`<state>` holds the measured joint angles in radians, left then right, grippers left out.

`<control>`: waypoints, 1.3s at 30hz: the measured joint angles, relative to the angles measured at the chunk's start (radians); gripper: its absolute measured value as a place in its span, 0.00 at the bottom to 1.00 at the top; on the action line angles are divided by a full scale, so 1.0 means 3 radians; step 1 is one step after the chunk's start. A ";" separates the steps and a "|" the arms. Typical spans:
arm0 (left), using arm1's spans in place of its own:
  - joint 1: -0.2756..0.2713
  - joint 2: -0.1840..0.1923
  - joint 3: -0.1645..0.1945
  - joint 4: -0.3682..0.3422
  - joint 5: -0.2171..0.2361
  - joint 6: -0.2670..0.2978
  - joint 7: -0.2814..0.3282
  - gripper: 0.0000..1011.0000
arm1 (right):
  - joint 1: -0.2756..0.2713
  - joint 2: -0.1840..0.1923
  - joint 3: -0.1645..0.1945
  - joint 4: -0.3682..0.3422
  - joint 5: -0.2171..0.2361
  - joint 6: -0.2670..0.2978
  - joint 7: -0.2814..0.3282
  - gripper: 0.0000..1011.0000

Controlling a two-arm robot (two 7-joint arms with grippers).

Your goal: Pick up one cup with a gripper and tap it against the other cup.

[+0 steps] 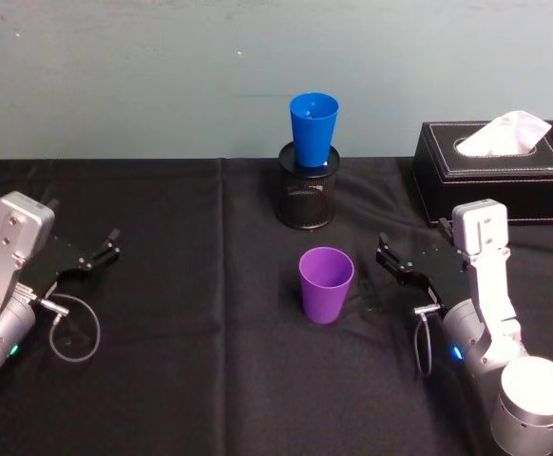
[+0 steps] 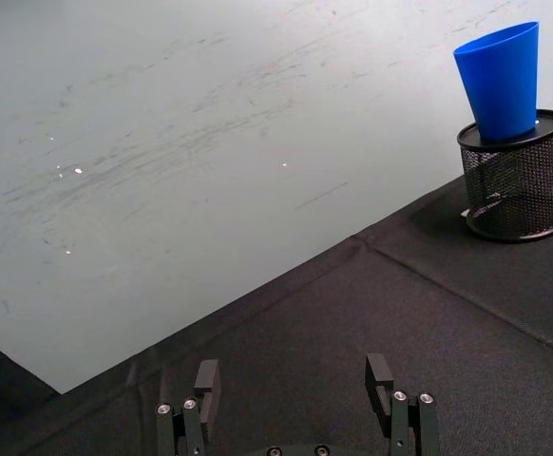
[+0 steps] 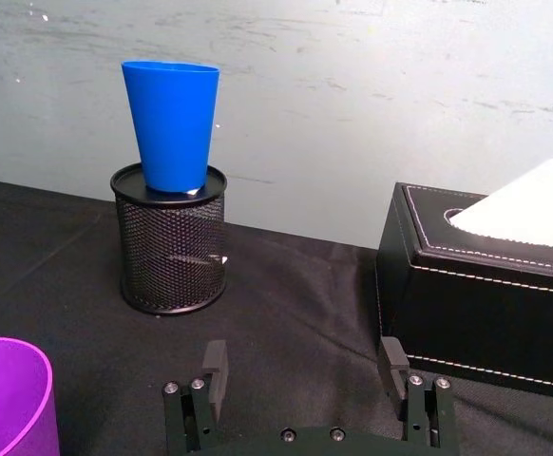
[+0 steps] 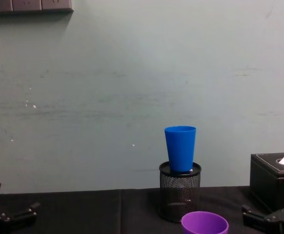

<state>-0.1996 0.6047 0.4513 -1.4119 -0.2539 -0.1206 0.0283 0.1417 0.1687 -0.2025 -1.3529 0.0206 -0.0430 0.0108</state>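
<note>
Clearly, in the head view the purple cup stands upright, mouth up, near the middle of the counter. The right gripper sits just beside it, toward the counter's right edge, fingers apart and aimed roughly at the cup's wall. The left gripper lies well apart, over by the left edge, fingers also apart. So the right arm is the nearer one, and I judge a short sideways reach would bring its fingers around the cup. The blue cup stands upright on the mesh holder, straight behind the purple cup toward the counter's far edge. A tissue box occupies the far right corner.

From the left wrist, the left gripper shows two fingers spread with bare cloth between them; the blue cup on the holder is far off. This arm looks parked.

From the right wrist, the right gripper has its fingers spread and nothing between them. The purple cup shows at the edge, off to one side of the fingers and not between them. The blue cup rises on the holder farther on, the tissue box beside.

From the chest, the purple cup's rim sits in front of the holder, and the blue cup stands higher. The tap will therefore need a lift as well as a forward move. The right gripper is low at the right, the left gripper low at the left.
</note>
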 joint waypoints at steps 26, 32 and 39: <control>0.0000 0.0000 0.0000 0.0000 0.0000 0.0000 0.0000 0.99 | 0.0000 0.0000 0.0000 -0.0001 0.0000 0.0000 -0.0005 0.99; 0.0000 0.0000 0.0000 0.0000 0.0000 0.0000 0.0000 0.99 | 0.0000 0.0000 0.0000 -0.0001 0.0000 0.0000 -0.0005 0.99; 0.0000 0.0000 0.0000 0.0000 0.0000 0.0000 0.0000 0.99 | 0.0000 0.0000 0.0000 -0.0001 0.0000 0.0000 -0.0005 0.99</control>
<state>-0.1995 0.6047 0.4514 -1.4120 -0.2539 -0.1205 0.0283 0.1417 0.1687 -0.2025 -1.3532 0.0206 -0.0430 0.0093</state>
